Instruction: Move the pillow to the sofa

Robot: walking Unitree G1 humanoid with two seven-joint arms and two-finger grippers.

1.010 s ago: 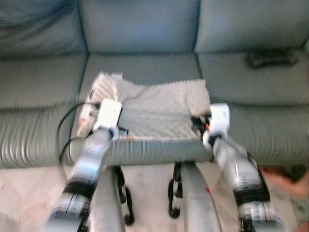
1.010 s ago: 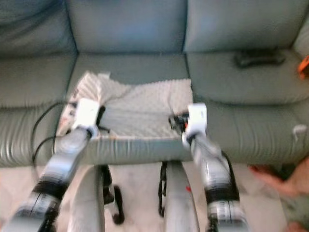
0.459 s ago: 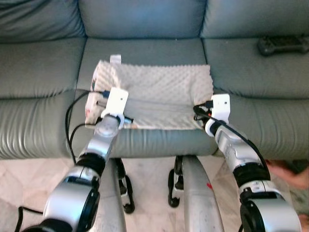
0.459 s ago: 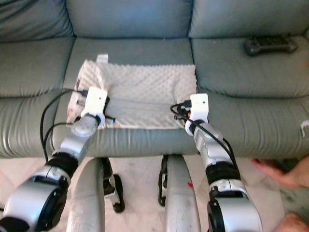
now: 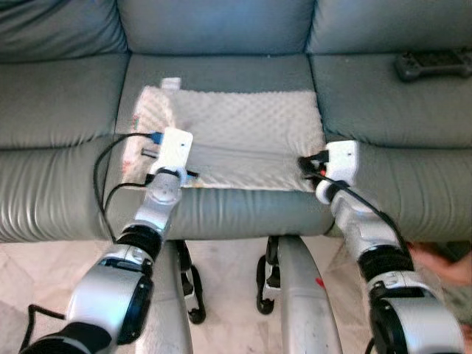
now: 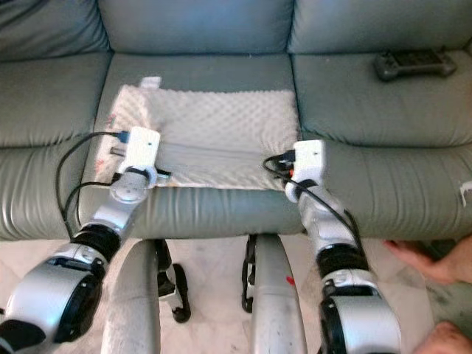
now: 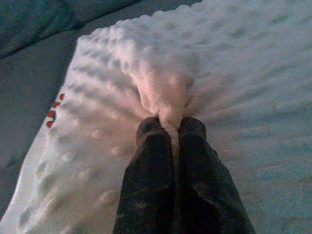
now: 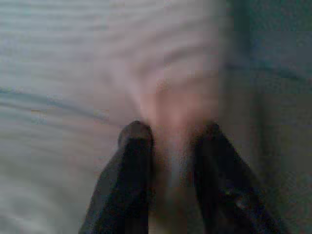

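- A cream, bumpy pillow (image 5: 240,136) is seen lying flat on the middle seat cushion of a grey-green sofa (image 5: 59,110), with its near edge close to the front of the seat.
- The left gripper (image 7: 169,127) is placed at the pillow's near left corner; its 2 black fingers (image 7: 151,161) are pressed together, and a fold of the cream fabric is pinched between the tips.
- The right gripper (image 8: 170,134) is placed at the pillow's near right corner; a bunch of pale fabric is clamped between its 2 fingers (image 8: 129,170), although this wrist view is blurred.
- Both silver arms are stretched forward from the bottom of the head view, 1 to each side of the pillow, and black cables are looped beside the left wrist.
- A small white tag (image 5: 171,82) is seen at the pillow's far left corner, and small red marks (image 7: 52,113) are visible along its left edge.
- A dark controller (image 5: 434,64) is laid on the right seat cushion, well apart from the pillow.
- A person's hand (image 6: 431,267) is seen low at the right, near the pale tiled floor (image 5: 44,280).
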